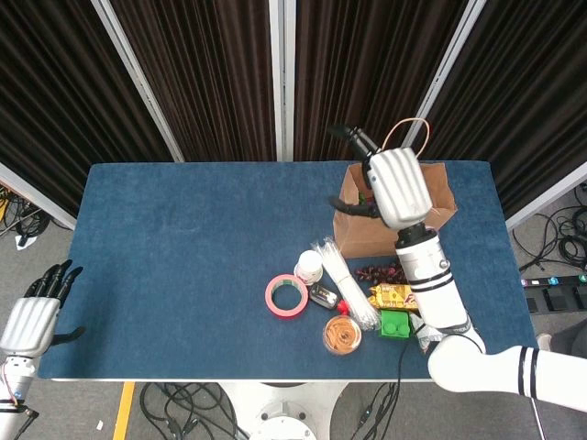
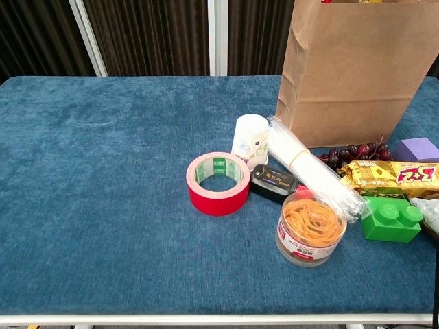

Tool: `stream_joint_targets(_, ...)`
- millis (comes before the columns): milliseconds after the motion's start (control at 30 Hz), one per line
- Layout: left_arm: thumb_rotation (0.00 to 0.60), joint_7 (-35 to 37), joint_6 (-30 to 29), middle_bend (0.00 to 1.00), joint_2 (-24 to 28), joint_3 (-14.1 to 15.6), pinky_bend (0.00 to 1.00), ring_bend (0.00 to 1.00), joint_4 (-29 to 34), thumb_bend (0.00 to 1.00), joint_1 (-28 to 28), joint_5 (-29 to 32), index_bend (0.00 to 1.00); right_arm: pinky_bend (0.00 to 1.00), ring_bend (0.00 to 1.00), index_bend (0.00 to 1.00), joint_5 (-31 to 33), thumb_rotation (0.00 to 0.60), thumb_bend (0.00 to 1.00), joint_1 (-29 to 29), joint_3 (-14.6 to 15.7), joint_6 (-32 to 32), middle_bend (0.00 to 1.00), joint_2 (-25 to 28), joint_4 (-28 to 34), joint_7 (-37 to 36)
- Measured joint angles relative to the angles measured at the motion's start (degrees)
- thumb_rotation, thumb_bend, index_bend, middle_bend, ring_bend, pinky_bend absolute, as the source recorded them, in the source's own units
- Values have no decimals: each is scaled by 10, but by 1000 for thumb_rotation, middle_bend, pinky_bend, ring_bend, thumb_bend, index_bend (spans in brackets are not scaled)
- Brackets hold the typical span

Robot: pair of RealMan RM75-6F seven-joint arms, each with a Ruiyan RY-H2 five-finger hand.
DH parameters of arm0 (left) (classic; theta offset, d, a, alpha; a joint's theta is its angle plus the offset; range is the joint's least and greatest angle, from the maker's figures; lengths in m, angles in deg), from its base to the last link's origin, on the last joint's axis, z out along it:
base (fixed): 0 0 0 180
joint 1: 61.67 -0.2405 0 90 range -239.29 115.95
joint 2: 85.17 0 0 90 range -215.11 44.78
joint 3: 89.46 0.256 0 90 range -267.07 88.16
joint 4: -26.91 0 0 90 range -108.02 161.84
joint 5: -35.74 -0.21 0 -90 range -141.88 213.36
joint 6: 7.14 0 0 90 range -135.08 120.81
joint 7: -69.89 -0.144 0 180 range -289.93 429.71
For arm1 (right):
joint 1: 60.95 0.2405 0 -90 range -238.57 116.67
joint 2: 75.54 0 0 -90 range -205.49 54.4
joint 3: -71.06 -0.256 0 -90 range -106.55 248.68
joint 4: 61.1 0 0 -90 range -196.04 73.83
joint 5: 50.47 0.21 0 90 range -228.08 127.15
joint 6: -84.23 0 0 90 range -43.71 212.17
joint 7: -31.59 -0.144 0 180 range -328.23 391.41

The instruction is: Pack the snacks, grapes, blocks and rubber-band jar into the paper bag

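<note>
Overhead, the right hand is hovering above the open mouth of the brown paper bag, its silver back facing the camera and hiding most of the opening; whether its fingers are holding anything cannot be told. The chest camera is cutting off the bag's top, so that hand isn't showing there, and only bits of the bag's red and yellow contents are. The left hand is hanging off the near-left edge of the blue table, fingers apart and holding nothing.

Just near of the bag, dark grapes are lying partly hidden behind a yellow snack packet. A purple block is sitting right of the grapes, and a green block is resting near of the packet. The rubber-band jar is standing nearest the table's front edge, left of the green block. Further left are lying a clear wrapped bundle, a white cup, a small black tin and a red tape roll.
</note>
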Motion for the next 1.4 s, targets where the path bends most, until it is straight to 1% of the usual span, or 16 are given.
stream_joint_targets(100, 600, 0, -1, 126, 1, 0, 210, 21, 0, 107, -1, 0, 124, 846, 753, 304, -14, 600, 20, -10, 32, 40, 332, 16, 12, -6)
stream_joint_targets(200, 600, 1, 0, 126, 1, 0, 210, 21, 0, 108, -1, 2, 124, 846, 756, 343, -20, 600, 57, -14, 68, 88, 349, 45, 19, 18)
stream_joint_targets(367, 600, 5, -3, 126, -1, 2, 209, 20, -4, 107, -4, 1, 124, 846, 756, 398, -9, 600, 73, -10, 121, 158, 356, 105, 35, 109)
stream_joint_targets(467, 600, 6, -2, 126, -1, 2, 209, 21, -6, 107, -5, 1, 124, 847, 756, 429, 4, 600, 81, -8, 153, 178, 385, 137, 53, 164)
stream_joint_targets(633, 600, 7, -1, 126, -1, 1, 210, 21, -5, 107, -4, 2, 123, 846, 756, 491, 41, 600, 85, -7, 194, 189, 425, 180, 87, 240)
stream_joint_targets(767, 600, 10, -3, 126, -3, 1, 209, 21, -4, 107, -4, 0, 124, 847, 756, 479, 96, 600, 54, -6, 236, 184, 410, 208, 117, 320)
stream_joint_targets(800, 600, 11, -4, 126, -3, 1, 209, 21, -4, 107, -4, 0, 124, 847, 756, 460, 107, 600, 38, -7, 247, 178, 392, 211, 123, 338)
stream_joint_targets(900, 600, 12, -5, 126, -4, 0, 209, 21, -5, 107, -3, -1, 123, 847, 754, 346, 131, 600, 0, -21, 289, 149, 292, 214, 135, 379)
stream_joint_targets(967, 600, 9, -4, 126, -4, 1, 209, 21, -4, 107, -3, -3, 124, 846, 754, 324, 132, 600, 0, -41, 309, 132, 273, 212, 136, 383)
stream_joint_targets(1033, 600, 6, -5, 126, -3, 0, 209, 20, -1, 107, -2, -4, 124, 846, 754, 319, 123, 600, 0, -62, 320, 124, 275, 208, 133, 374)
stream_joint_targets(1133, 600, 3, -5, 126, -3, 0, 210, 20, 1, 107, -1, -5, 124, 846, 754, 314, 86, 600, 0, -95, 336, 110, 282, 203, 118, 345)
stream_joint_targets(1233, 600, -2, -4, 126, -4, 3, 210, 20, 4, 107, 0, -10, 124, 846, 754, 281, 35, 600, 0, -133, 350, 96, 264, 194, 87, 304)
stream_joint_targets(1400, 600, -10, -10, 126, -10, 6, 210, 21, 5, 107, -2, -16, 124, 846, 754, 223, -32, 600, 0, -194, 368, 79, 222, 167, 6, 220)
